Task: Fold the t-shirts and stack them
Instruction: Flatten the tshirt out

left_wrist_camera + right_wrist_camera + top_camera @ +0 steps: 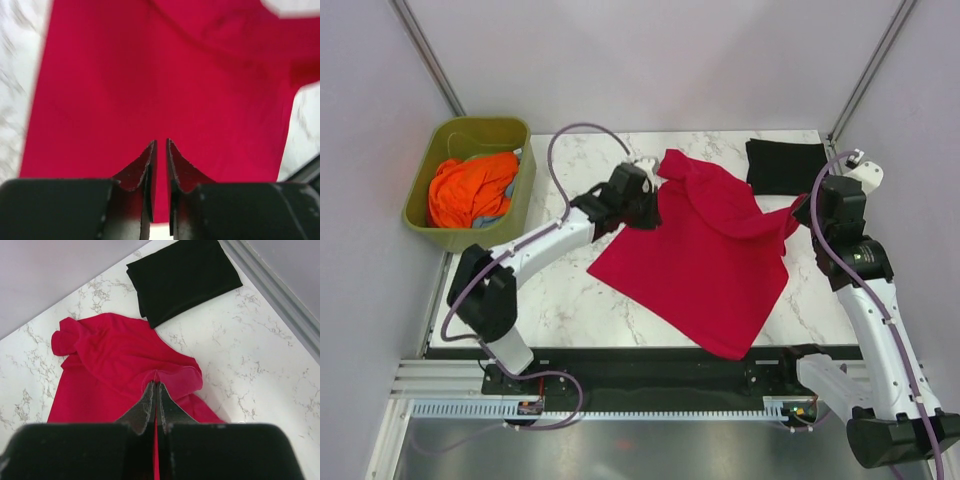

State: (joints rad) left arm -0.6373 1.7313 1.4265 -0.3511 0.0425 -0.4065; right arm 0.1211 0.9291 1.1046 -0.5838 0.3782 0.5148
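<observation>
T-shirts in play: the red t-shirt (705, 255) is spread out and rumpled on the table (560, 290), just beside the black t-shirt (785, 165) on its near-left side. The black one lies flat and folded and looks done.

Step in hand, as I judge it, is folding the red one. The right gripper (156, 385) is clamped on the red edge just nearer than the black tee, with a thin red strip pinched between its fingers. The left gripper (160, 142) sits at the red shirt's side away from the black tee, jaws narrowly apart.

Next move probably calls for the left claw to take a fresh edge. Both would then carry cloth over into a neat fold, and the folded red goes onto the black tee.

Hard to make out:
- The left wrist view is blurred and nearly all red, so I can't tell if cloth sits in the slit.
- I can't tell whether the right claw has sleeve or hem.
- The near red corner seems to hang over the table edge.
- The tub (470, 240), well apart from the black tee, holds an orange cloth (470, 190) that hides what's beneath.
</observation>
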